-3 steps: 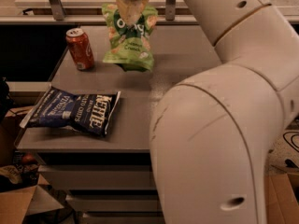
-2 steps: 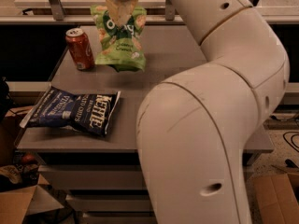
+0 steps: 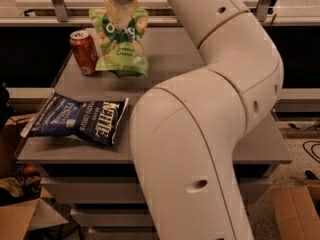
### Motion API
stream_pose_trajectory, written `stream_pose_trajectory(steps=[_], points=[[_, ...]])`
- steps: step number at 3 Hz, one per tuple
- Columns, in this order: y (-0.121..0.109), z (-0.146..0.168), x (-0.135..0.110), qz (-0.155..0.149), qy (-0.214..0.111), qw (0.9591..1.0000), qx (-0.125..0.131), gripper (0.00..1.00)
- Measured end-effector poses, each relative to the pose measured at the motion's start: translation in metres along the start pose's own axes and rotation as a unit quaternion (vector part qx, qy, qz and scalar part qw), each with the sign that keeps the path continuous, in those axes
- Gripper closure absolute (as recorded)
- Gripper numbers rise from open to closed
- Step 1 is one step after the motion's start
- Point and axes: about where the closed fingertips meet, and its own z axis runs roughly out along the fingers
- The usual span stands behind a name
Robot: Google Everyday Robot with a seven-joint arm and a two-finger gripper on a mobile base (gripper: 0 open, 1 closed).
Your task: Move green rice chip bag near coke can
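My jaws sit at the top centre of the frame, opening at the top edge of the green rice chip bag (image 3: 122,54), which hangs upright from them with its lower edge down at the bench (image 3: 172,59); I cannot tell whether that edge rests on the surface. The bag's left side is just beside the coke can (image 3: 84,52), which stands upright in the upper left close to the bench's left edge; I cannot tell whether bag and can touch. Lower left, a dark blue Kettle chips bag (image 3: 80,120) lies flat, its left corner reaching the left edge and its bottom near the front edge. A bare strip of bench runs between it and the can. Right of the green bag the surface is open up to my own arm (image 3: 200,134), which fills the middle and right of the frame. A cardboard box (image 3: 297,209) sits on the floor at lower right.
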Motion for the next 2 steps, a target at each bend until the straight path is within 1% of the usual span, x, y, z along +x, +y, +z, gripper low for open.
stream_pose_trajectory(steps=[1,2], points=[[0.0002,0.0056,-0.0044,0.005,-0.001,1.0000,-0.003,0.38],[-0.0007,0.0108,-0.0064,0.009,-0.001,0.9999,-0.009,0.13]])
